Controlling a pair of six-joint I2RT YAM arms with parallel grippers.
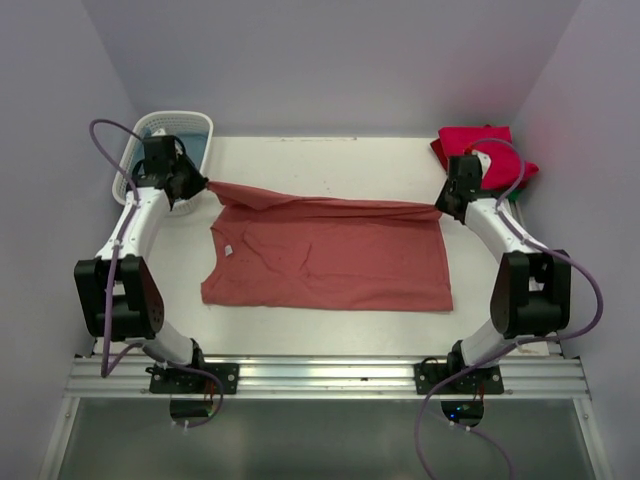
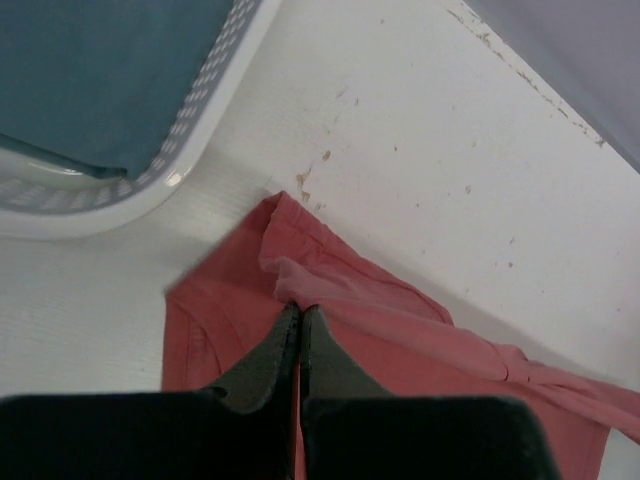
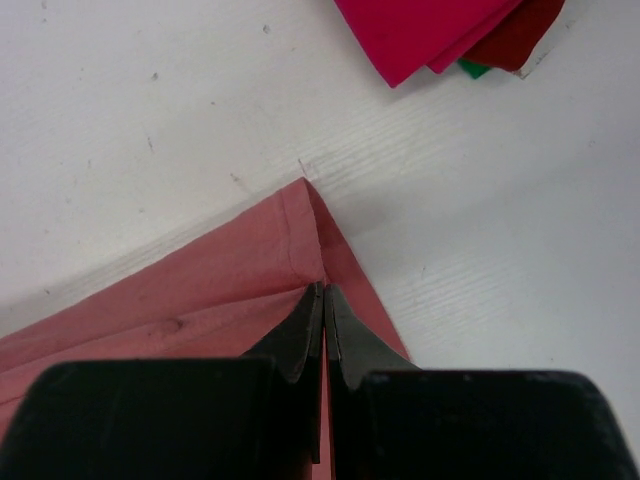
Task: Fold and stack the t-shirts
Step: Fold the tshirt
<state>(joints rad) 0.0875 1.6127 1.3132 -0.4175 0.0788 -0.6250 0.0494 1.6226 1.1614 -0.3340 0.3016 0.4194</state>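
While far edge sits taut: uneven pull = skewed fold
L gripper (image 2: pixel 300 315): clamped on salmon shirt (image 1: pixel 330 265) corner
R gripper (image 3: pixel 322 292): clamped on hem corner; thin pinch, may slip

Basket (image 1: pixel 176 118) close beside left gripper (image 1: pixel 204 186)

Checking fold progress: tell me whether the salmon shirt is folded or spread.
Mostly spread: the salmon shirt lies flat, its far corners pinched by the left gripper and right gripper.
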